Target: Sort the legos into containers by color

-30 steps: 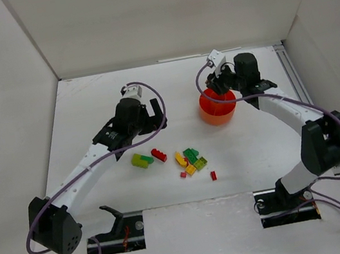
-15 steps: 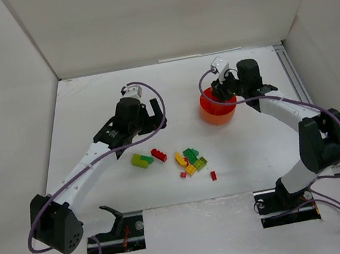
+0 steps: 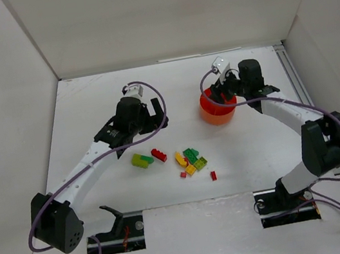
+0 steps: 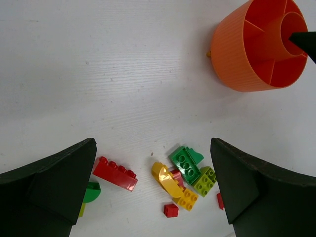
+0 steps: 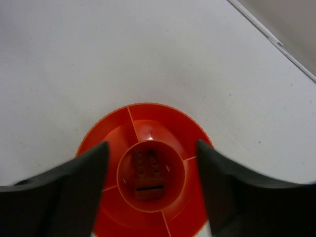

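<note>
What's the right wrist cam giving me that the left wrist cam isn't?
Only the right wrist view looks into the central cup, where a brown brick lies. Only the left wrist view shows the loose pieces on the table: a red brick, a green brick, a yellow brick, a lime brick. Both show the orange dish.

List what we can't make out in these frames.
- Top view: orange dish contents, hidden under the right gripper.
- Left wrist: green brick mostly behind a finger of the left gripper; dish's far side cut by the frame edge.
- Right wrist: dish's near compartments, cut off by the bottom edge and fingers.
</note>
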`<control>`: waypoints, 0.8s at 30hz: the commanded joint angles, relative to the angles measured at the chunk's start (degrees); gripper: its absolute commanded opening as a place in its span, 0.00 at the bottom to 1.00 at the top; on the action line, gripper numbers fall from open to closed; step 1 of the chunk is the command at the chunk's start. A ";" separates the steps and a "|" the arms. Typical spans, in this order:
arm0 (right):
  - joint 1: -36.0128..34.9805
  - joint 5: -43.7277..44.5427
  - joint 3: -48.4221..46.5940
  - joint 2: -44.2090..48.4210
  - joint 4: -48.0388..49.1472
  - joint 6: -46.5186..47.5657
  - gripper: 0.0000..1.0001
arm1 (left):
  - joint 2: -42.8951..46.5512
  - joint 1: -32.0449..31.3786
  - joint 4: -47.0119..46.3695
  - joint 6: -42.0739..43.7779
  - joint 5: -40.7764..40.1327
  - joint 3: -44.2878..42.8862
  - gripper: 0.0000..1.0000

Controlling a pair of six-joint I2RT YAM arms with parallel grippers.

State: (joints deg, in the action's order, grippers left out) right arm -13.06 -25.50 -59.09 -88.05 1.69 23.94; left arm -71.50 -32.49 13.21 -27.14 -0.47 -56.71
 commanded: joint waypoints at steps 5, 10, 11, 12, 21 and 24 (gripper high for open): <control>0.49 3.84 0.38 10.70 3.14 -1.27 1.00 | 2.60 0.32 -2.05 -0.29 1.08 -1.22 1.00; -6.27 18.53 -1.11 15.18 -4.05 -2.31 1.00 | 4.53 0.32 -2.05 -0.29 1.61 -0.16 1.00; -6.80 20.29 -1.11 16.06 -4.68 -3.63 1.00 | 5.23 0.32 -2.05 -0.29 1.61 -0.16 1.00; -6.80 23.70 -1.11 16.68 -4.68 -5.47 1.00 | 5.24 0.32 -2.05 -0.29 2.22 0.36 1.00; -7.41 18.81 0.11 18.88 -5.21 -14.24 1.00 | 10.86 0.32 -5.48 -2.48 4.69 4.49 1.00; -6.37 15.75 0.12 19.41 -4.25 -15.76 1.00 | 12.44 0.32 -5.48 -2.48 5.21 5.20 1.00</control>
State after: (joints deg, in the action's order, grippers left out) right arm -19.92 -6.48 -58.94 -70.39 -4.10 11.97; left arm -61.14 -32.49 10.26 -28.97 3.18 -52.34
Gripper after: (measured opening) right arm 0.995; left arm 0.997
